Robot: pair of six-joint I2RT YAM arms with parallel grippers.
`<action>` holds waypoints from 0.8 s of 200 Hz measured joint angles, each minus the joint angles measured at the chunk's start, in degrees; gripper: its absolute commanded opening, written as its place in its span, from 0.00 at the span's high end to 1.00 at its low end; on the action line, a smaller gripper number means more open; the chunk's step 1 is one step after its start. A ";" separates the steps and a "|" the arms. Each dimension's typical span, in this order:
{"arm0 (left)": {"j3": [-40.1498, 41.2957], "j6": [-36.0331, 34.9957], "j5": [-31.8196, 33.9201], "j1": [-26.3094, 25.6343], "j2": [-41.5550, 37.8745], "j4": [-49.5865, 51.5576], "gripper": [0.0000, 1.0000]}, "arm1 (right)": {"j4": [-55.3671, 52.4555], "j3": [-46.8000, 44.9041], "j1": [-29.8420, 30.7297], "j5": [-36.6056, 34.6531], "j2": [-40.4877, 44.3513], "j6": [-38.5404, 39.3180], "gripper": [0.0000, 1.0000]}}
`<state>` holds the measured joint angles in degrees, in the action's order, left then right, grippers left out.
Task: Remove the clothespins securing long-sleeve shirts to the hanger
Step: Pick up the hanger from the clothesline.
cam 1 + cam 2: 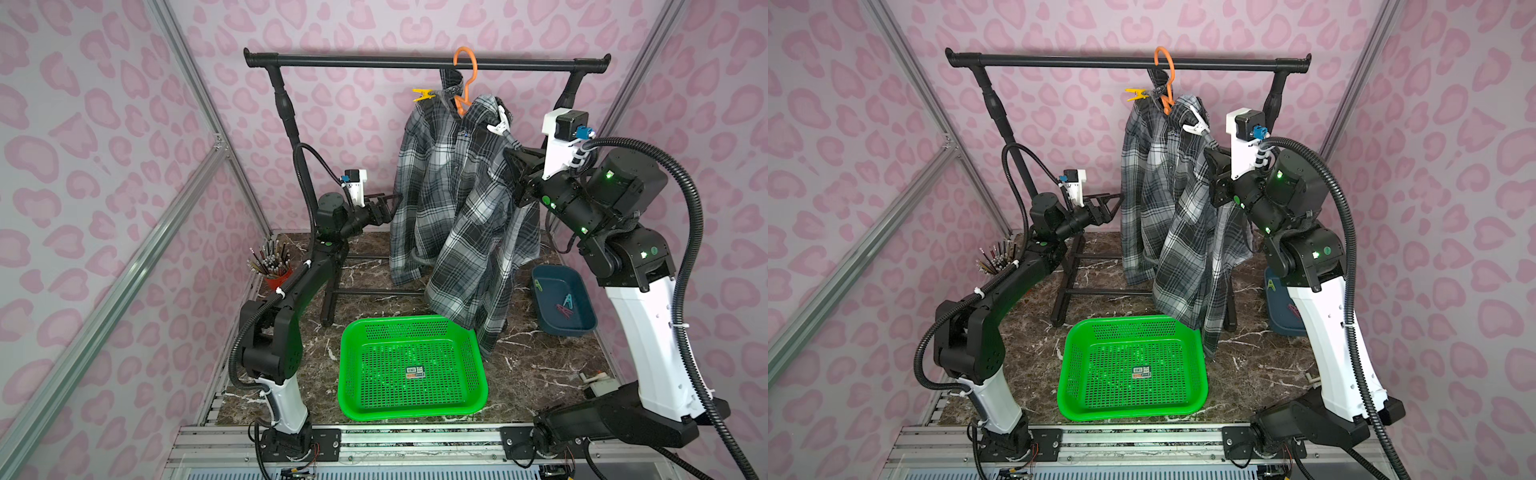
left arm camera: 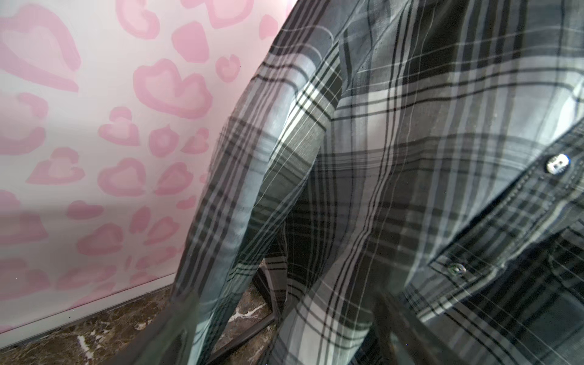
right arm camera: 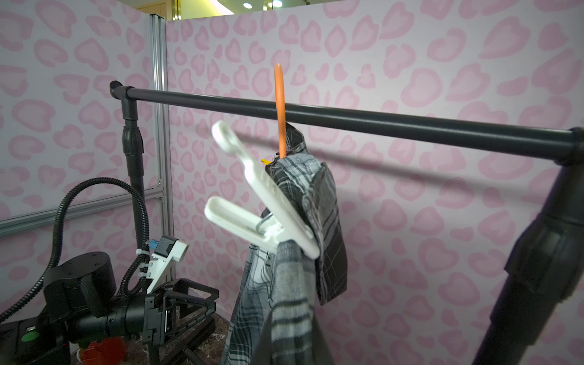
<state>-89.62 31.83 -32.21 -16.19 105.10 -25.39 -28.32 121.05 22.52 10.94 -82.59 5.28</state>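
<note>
One yellow clothespin (image 1: pixel 424 95) and one white clothespin (image 1: pixel 500 120) are pinning the shirt (image 1: pixel 440 187). Left claw (image 1: pixel 390 203) is hovering spread just off its left edge; right claw (image 1: pixel 510 160) is sitting against fabric, closure unclear.

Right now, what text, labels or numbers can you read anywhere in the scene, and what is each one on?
No text here can be read.
On the sticker on the floor of the basket: print that looks like a barcode, too small to read.
On the button of the shirt: faint marks, too blurred to read.
</note>
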 measured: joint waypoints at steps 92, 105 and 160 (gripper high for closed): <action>-3.39 1.51 2.89 -0.28 3.96 0.11 0.16 | 1.81 -0.50 1.07 3.74 1.51 -0.35 1.00; -2.82 1.49 3.15 -0.28 3.74 -0.24 0.16 | 1.81 -0.74 1.09 4.28 2.32 -0.37 1.00; 5.31 -1.09 7.87 -0.28 -4.44 -1.68 0.16 | 3.28 -2.91 1.05 8.81 5.88 -2.14 1.00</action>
<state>-84.31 30.74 -24.34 -16.47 100.66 -27.07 -25.04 118.15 23.57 19.75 -76.71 3.14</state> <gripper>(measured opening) 0.845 0.152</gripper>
